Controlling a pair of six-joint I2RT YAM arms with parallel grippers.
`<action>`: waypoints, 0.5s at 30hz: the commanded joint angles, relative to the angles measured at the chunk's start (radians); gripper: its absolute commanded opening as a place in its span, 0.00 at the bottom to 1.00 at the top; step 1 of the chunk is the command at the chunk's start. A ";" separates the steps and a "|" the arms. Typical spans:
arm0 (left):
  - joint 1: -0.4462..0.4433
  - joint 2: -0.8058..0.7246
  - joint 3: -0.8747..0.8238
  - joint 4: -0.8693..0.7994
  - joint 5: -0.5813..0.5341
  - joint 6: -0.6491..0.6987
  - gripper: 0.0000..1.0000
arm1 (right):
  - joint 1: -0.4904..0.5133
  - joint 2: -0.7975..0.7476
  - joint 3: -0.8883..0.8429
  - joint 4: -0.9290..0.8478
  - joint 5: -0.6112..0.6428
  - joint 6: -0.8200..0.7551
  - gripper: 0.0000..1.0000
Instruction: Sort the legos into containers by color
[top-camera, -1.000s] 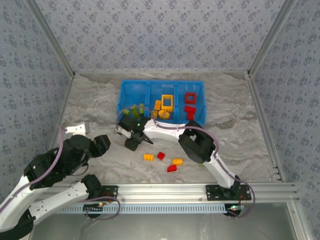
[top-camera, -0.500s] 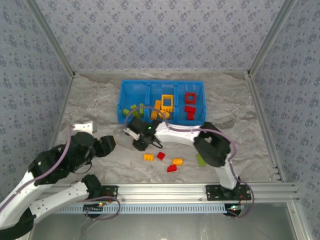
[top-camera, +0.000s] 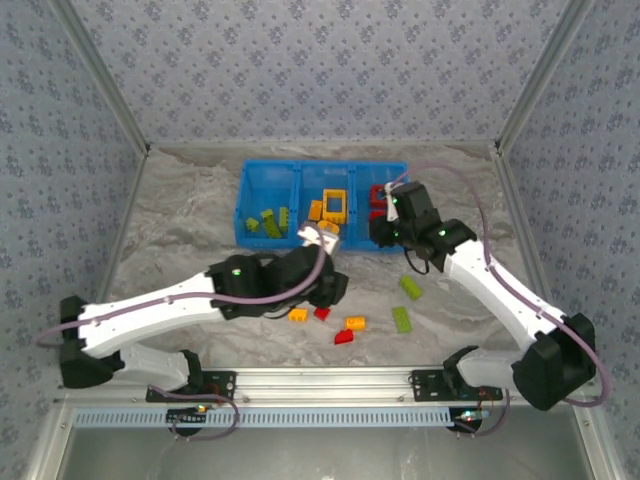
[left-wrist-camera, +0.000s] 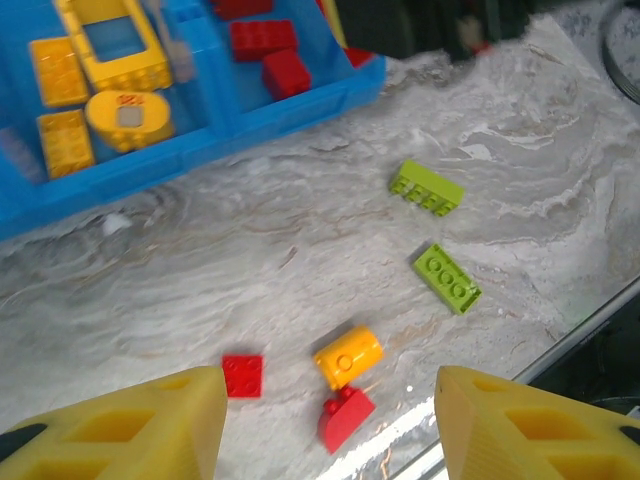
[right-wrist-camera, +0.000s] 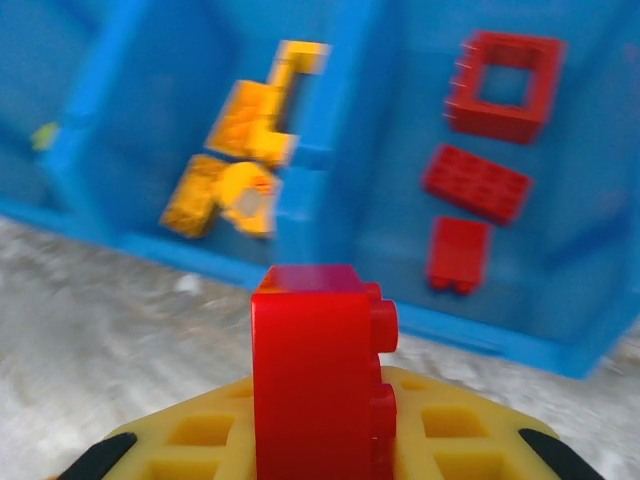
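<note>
My right gripper (right-wrist-camera: 318, 432) is shut on a red lego (right-wrist-camera: 310, 340), held upright between its yellow fingers. It hovers at the near rim of the blue bin (top-camera: 246, 215), by the right container, where a red frame (right-wrist-camera: 505, 85) and two red bricks lie. The middle container holds yellow-orange legos (top-camera: 333, 207), the left one green legos (top-camera: 272, 221). My left gripper (left-wrist-camera: 330, 425) stands open above the table over a red square (left-wrist-camera: 242, 375), a yellow cylinder (left-wrist-camera: 348, 356) and a red sloped brick (left-wrist-camera: 344, 417). Two green bricks (left-wrist-camera: 426, 187) (left-wrist-camera: 447, 277) lie to the right.
A yellow-orange brick (top-camera: 297, 315) lies beside the loose red ones near the table's front. The metal rail (top-camera: 320, 378) runs along the near edge. Patterned walls close in the back and both sides.
The right arm has swung from in front of the bin's left end to its right end and now grips a red brick. The left arm has stretched from the left side to the centre.
</note>
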 joint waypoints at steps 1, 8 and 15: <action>-0.013 0.070 0.057 0.101 -0.056 0.066 0.58 | -0.062 0.111 0.045 -0.043 -0.072 0.009 0.24; -0.030 0.201 0.144 0.129 -0.105 0.104 0.58 | -0.112 0.395 0.230 -0.068 -0.099 -0.045 0.24; -0.050 0.256 0.165 0.139 -0.113 0.116 0.58 | -0.107 0.536 0.300 -0.060 -0.117 -0.051 0.24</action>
